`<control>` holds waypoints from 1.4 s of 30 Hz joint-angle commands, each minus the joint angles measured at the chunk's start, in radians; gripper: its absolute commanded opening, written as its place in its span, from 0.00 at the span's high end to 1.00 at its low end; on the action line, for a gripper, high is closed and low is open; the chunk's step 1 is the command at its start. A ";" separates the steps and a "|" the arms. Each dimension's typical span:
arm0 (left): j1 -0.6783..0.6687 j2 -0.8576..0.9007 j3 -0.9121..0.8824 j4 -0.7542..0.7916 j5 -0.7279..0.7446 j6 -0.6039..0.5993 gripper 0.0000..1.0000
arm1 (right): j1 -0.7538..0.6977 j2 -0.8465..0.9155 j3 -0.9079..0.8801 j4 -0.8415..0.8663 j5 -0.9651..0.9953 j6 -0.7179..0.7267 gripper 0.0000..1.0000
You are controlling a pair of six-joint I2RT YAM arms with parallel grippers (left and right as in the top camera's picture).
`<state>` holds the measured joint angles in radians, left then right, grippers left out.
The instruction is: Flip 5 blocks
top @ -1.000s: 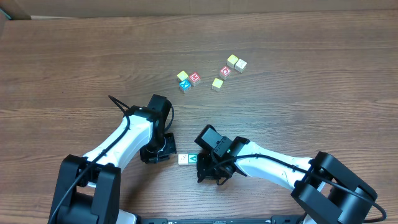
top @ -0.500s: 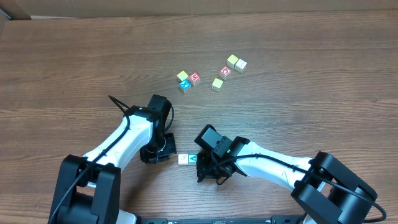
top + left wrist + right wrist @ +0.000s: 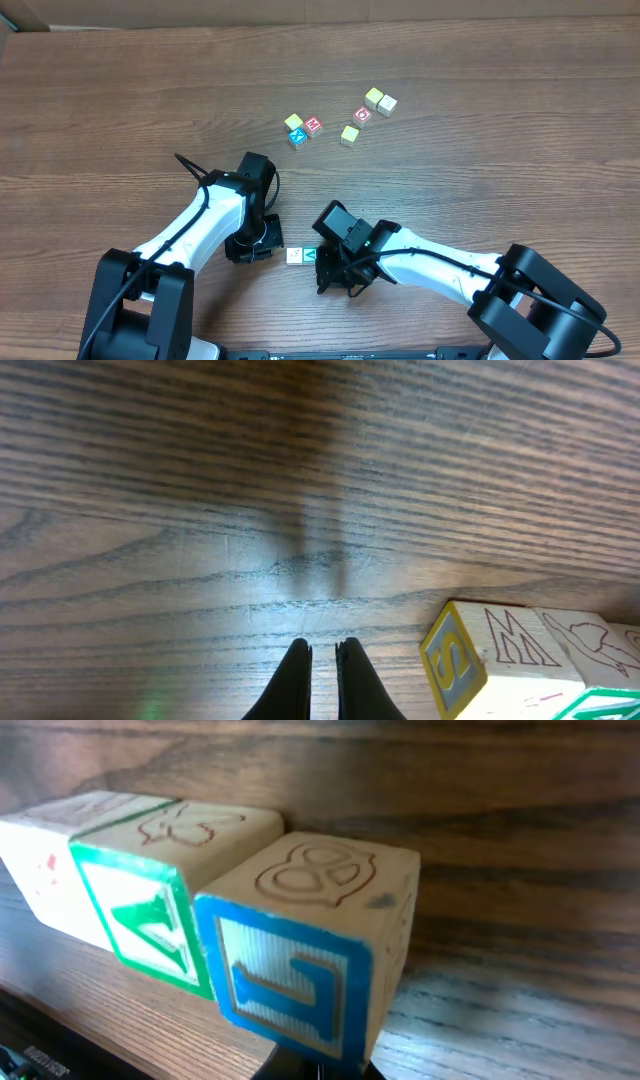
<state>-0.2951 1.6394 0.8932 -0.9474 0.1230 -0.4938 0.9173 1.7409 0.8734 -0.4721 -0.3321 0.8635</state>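
Three blocks stand in a row near the front of the table: a white one [image 3: 295,256], a teal-green one [image 3: 310,256] and a blue-faced one [image 3: 300,970]. In the overhead view the right gripper hides the blue one. My right gripper [image 3: 318,1072] is shut, its tips just under the blue block's near lower edge, and that block looks tipped up. My left gripper [image 3: 322,660] is shut on nothing, low over bare wood left of the white block [image 3: 480,655], apart from it. Several more blocks [image 3: 313,125] lie farther back.
The far blocks form two loose groups, one around a blue block [image 3: 298,137] and one around a yellow block [image 3: 373,97]. A black cable [image 3: 190,165] loops off the left arm. Both arms crowd the table's front.
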 commanded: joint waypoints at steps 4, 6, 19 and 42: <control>-0.007 0.008 0.018 -0.009 0.008 0.019 0.96 | 0.082 -0.107 -0.003 0.003 0.103 -0.026 0.96; -0.007 0.008 0.018 -0.010 0.008 0.020 0.96 | 0.118 -0.153 -0.003 -0.008 0.166 -0.026 0.96; -0.007 0.008 0.018 -0.009 0.008 0.024 0.96 | 0.071 -0.255 -0.003 -0.233 0.394 -0.079 0.96; -0.007 0.008 0.018 0.009 0.054 0.141 0.96 | -0.010 -0.109 -0.004 -0.073 0.342 -0.104 0.96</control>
<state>-0.2951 1.6394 0.8932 -0.9436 0.1436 -0.4202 0.9104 1.6199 0.8730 -0.5579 0.0250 0.7380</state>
